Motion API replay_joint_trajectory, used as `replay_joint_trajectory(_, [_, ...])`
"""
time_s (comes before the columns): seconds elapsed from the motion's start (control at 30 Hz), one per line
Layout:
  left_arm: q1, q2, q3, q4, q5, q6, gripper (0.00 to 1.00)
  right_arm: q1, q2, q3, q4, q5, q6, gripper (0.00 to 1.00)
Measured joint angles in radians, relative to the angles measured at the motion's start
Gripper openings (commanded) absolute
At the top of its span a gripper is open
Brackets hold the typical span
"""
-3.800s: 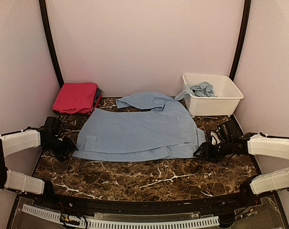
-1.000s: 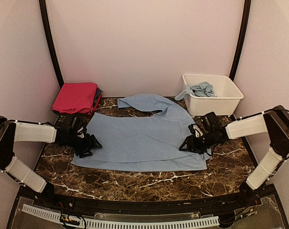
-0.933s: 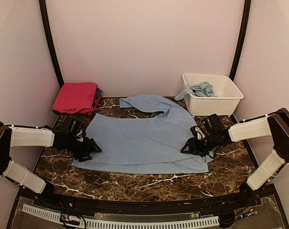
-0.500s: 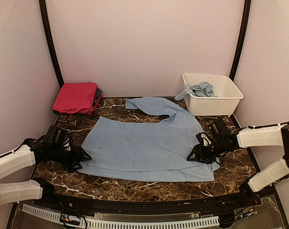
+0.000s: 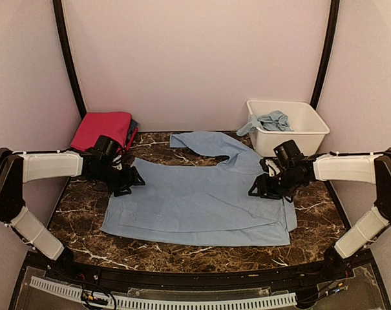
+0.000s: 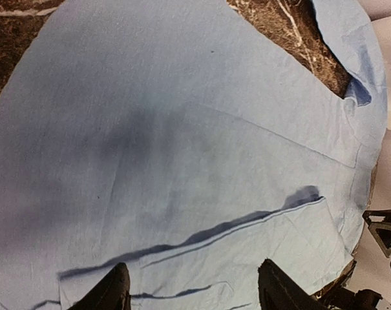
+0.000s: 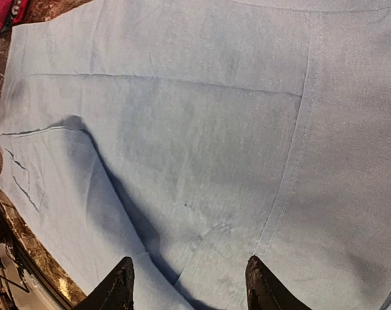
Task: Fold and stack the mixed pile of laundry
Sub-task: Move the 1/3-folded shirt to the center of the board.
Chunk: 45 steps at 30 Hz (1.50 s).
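- The blue garment (image 5: 195, 200) lies spread flat on the middle of the table (image 5: 182, 248). One long part trails back toward the white tub (image 5: 311, 139).
- The left claw (image 5: 125, 181) is over the garment's far left corner. My left wrist view shows its fingers (image 6: 114, 292) standing apart with only flat cloth beneath them, so it is open and holding nothing.
- The right claw (image 5: 263, 189) is at the right edge, also open and empty. Its fingers (image 7: 121, 284) are spread above smooth fabric.
- Risk one: the cloth is in layers here, with a lower edge showing along the front. If I close on the top sheet alone, the fold could pull apart and the layers slide out of line.
- Risk two: the two claws sit at about the same depth on the garment. If I lift both from uneven depths, the fold line will probably come out skewed.
- Risk three: the trailing part at the back is loose. If I drag the garment, I expect it to bunch up or catch against the tub.
- Risk four: the fabric looks thin and limp on a smooth stone top. A shallow pinch may slip off, and a deep one could scrape the fingertips on the table.
- Risk five: the left claw is near the pink stack (image 5: 103, 131) at the back left. A wide swing there could knock it askew.
- More blue cloth (image 5: 273, 119) waits in the tub, so any mess here costs me room.
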Motion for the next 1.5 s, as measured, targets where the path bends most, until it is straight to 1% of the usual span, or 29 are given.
replay_joint_trajectory(0.13, [0.0, 0.144, 0.002, 0.054, 0.004, 0.005, 0.63, -0.002, 0.137, 0.038, 0.015, 0.025, -0.026, 0.53])
replay_joint_trajectory(0.2, [0.0, 0.166, -0.011, 0.068, 0.003, 0.0, 0.6, -0.002, 0.193, 0.054, 0.019, 0.025, -0.039, 0.53])
replay_joint_trajectory(0.27, [0.0, 0.157, -0.05, 0.097, 0.004, -0.011, 0.58, -0.002, 0.225, 0.081, 0.029, 0.019, -0.048, 0.52])
replay_joint_trajectory(0.37, [0.0, 0.088, -0.149, 0.152, 0.005, -0.042, 0.57, 0.003, 0.26, 0.108, 0.052, 0.01, -0.063, 0.52])
replay_joint_trajectory(0.5, [0.0, -0.063, -0.296, 0.168, 0.006, -0.09, 0.56, 0.037, 0.274, 0.117, 0.072, -0.004, -0.07, 0.51])
replay_joint_trajectory(0.6, [0.0, -0.178, -0.374, 0.121, 0.001, -0.116, 0.58, 0.081, 0.273, 0.103, 0.092, -0.024, -0.063, 0.51])
replay_joint_trajectory(0.7, [0.0, -0.252, -0.393, 0.037, -0.022, -0.119, 0.62, 0.128, 0.242, 0.046, 0.142, -0.05, -0.042, 0.51])
replay_joint_trajectory(0.77, [0.0, -0.274, -0.391, 0.013, -0.028, -0.115, 0.64, 0.138, 0.211, 0.002, 0.163, -0.062, -0.028, 0.51])
replay_joint_trajectory(0.93, [0.0, -0.257, -0.317, -0.032, -0.045, -0.075, 0.74, 0.144, 0.122, -0.078, 0.138, -0.059, -0.01, 0.52])
replay_joint_trajectory(1.03, [0.01, -0.24, -0.226, -0.038, -0.049, -0.029, 0.78, 0.139, 0.078, -0.07, 0.079, -0.035, -0.029, 0.53])
replay_joint_trajectory(1.1, [0.039, -0.225, -0.154, -0.039, -0.044, 0.013, 0.79, 0.126, 0.056, -0.031, 0.04, -0.027, -0.061, 0.54])
replay_joint_trajectory(1.17, [0.1, -0.204, -0.091, -0.037, -0.017, 0.05, 0.79, 0.102, 0.052, 0.05, 0.007, -0.019, -0.095, 0.54])
replay_joint_trajectory(1.3, [0.233, -0.144, -0.004, -0.021, 0.01, 0.111, 0.76, 0.042, 0.098, 0.289, -0.021, 0.007, -0.176, 0.53])
replay_joint_trajectory(1.37, [0.255, -0.112, 0.032, -0.023, 0.008, 0.138, 0.76, 0.023, 0.146, 0.405, -0.024, 0.025, -0.211, 0.52])
replay_joint_trajectory(1.5, [0.255, -0.041, 0.119, -0.023, 0.0, 0.196, 0.77, 0.006, 0.292, 0.606, -0.048, 0.055, -0.269, 0.52])
